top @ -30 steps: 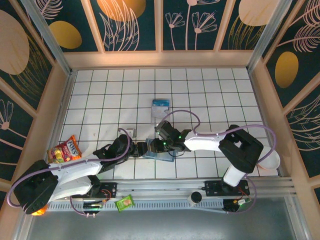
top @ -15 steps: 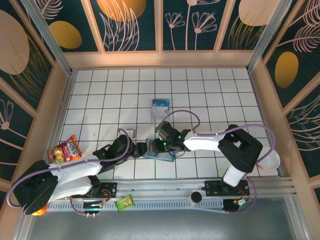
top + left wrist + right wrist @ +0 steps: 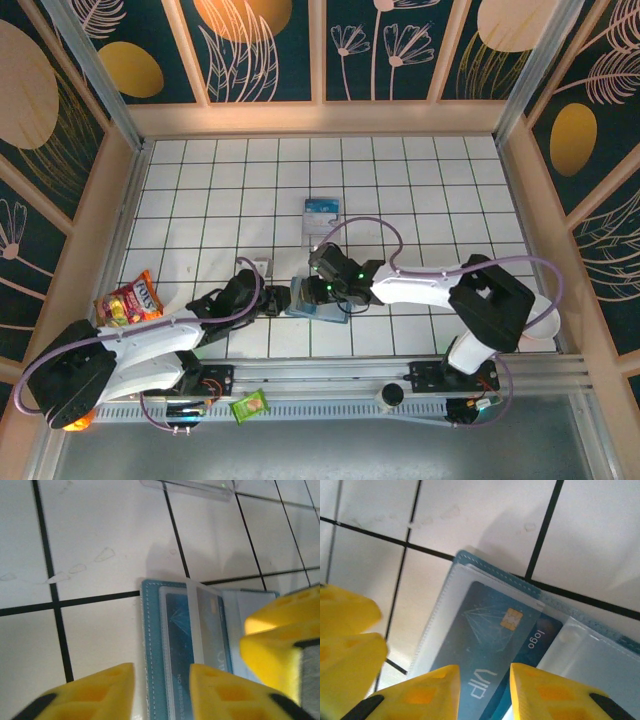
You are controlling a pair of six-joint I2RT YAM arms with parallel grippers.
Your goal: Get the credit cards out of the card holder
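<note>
Both my arms reach low over the card holder (image 3: 312, 306), which lies open and flat on the white tiled surface (image 3: 200, 200). It sits about midway between left and right, toward the near edge, well apart from the clear case (image 3: 322, 210) farther back. My left jaws stand a little apart at the holder's left edge. In the left wrist view one yellow finger (image 3: 95, 690) sits over bare tile and the other over the teal panel, with the stitched border showing in the gap, so they clamp nothing that I can see. My right jaws are likewise apart, low over the same panel. The blue chip card (image 3: 485, 635) marked VIP shows between them inside its clear pocket (image 3: 445, 610), and a second card (image 3: 540, 637) peeks from behind it. No card is out, so I judge this to be the start of the first extraction, with one arm steadying the holder and the other seeking the card. Next I need a purchase on the card's exposed edge, then a slide along the pocket's opening while the holder is pinned. The slick sleeve may lift with the card.
</note>
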